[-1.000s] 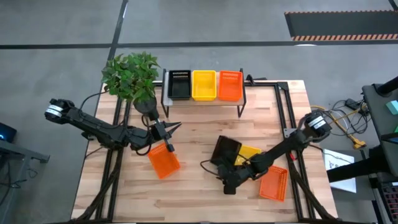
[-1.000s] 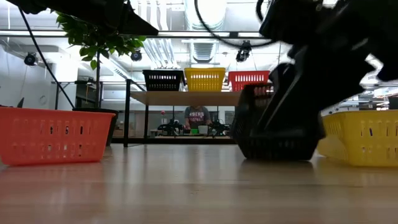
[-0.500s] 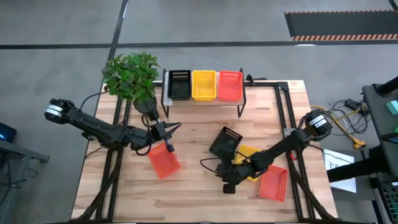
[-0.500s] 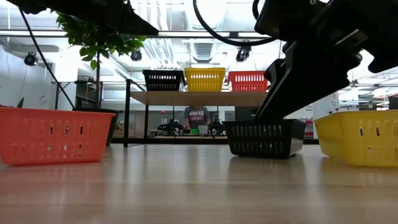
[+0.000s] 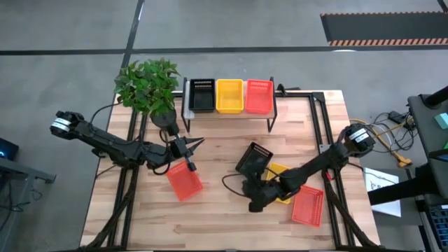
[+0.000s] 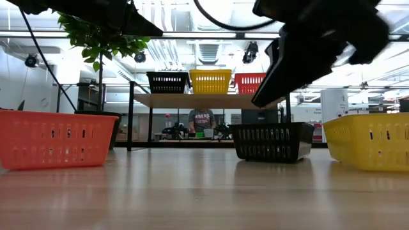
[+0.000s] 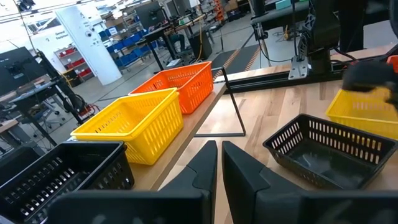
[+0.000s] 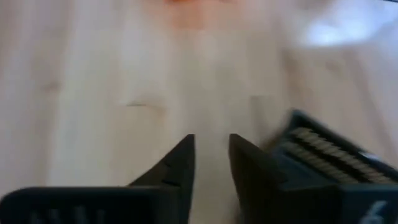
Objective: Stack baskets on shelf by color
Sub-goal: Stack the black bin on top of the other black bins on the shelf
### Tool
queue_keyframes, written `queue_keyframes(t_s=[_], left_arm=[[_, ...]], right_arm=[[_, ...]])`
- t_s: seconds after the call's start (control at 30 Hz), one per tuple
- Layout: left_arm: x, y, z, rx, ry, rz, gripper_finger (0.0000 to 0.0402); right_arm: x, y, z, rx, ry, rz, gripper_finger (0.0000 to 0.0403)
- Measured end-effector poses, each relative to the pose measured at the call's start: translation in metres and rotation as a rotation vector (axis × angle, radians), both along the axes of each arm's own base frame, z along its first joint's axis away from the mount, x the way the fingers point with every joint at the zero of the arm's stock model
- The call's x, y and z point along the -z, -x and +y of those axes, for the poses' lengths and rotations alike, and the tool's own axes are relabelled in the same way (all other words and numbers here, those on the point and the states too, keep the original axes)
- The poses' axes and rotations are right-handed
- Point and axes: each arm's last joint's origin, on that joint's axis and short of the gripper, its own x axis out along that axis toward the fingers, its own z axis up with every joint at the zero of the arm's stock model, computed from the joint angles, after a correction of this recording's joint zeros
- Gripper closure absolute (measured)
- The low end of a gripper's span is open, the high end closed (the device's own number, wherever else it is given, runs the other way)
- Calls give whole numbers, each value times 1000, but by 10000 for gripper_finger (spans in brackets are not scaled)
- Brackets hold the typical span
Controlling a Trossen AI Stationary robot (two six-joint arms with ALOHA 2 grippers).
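The shelf (image 5: 183,103) at the far side carries one black basket (image 5: 202,94), one yellow basket (image 5: 229,95) and one orange basket (image 5: 259,96), side by side. On the table an orange basket (image 5: 183,180) stands near the left. A black basket (image 5: 253,159) stands upright at the middle, next to a yellow basket (image 5: 281,172). Another orange basket (image 5: 308,206) lies at the near right. My right gripper (image 5: 253,204) is open and empty, near of the black basket and above the table (image 6: 307,51). My left gripper (image 5: 194,143) is shut and empty, above the left orange basket's far side.
A potted plant (image 5: 148,85) stands at the far left corner beside the shelf. My right arm (image 5: 315,168) lies across the yellow basket. Bare tabletop (image 5: 224,224) shows along the near edge and between the shelf and the loose baskets.
The black basket, tipped up at my right gripper a second ago, has come down flat on its bottom, turned about, a little farther from the near edge. My right gripper has risen and drawn off it toward the table's left. My left arm has kept still.
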Motion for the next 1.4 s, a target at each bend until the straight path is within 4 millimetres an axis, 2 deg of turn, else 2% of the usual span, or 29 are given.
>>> queue_keyframes(t_s=[0.13, 0.27, 0.47, 0.63, 0.73, 0.87, 0.93, 0.97, 1.17, 1.4], left_arm=[[0, 0, 0, 0, 0, 0, 394], [-2, 2, -4, 16, 4, -18, 394], [-23, 16, -26, 223, -6, -126, 394], [-36, 33, -44, 368, -31, -181, 394], [-38, 39, -49, 401, -26, -192, 394], [-39, 41, -51, 414, -23, -198, 394], [-39, 42, -50, 409, -23, -197, 394], [-40, 42, -50, 405, -22, -199, 394], [-39, 47, -47, 386, -19, -200, 394], [-30, 56, -42, 382, -12, -203, 394]], right_arm=[[-6, 0, -5, 99, 17, 13, 239], [-1, -1, -10, 164, -23, 2, 192], [25, 4, -20, 246, -27, 64, 173], [44, 5, -23, 259, -2, 109, 209], [45, 3, -22, 254, -1, 95, 254], [40, 1, -21, 212, 15, 84, 334], [33, -2, -19, 166, 16, 81, 375], [27, -4, -18, 137, 8, 76, 383], [-9, -17, -8, -94, -7, 54, 393], [-56, -32, -6, -301, 222, -21, 393]])
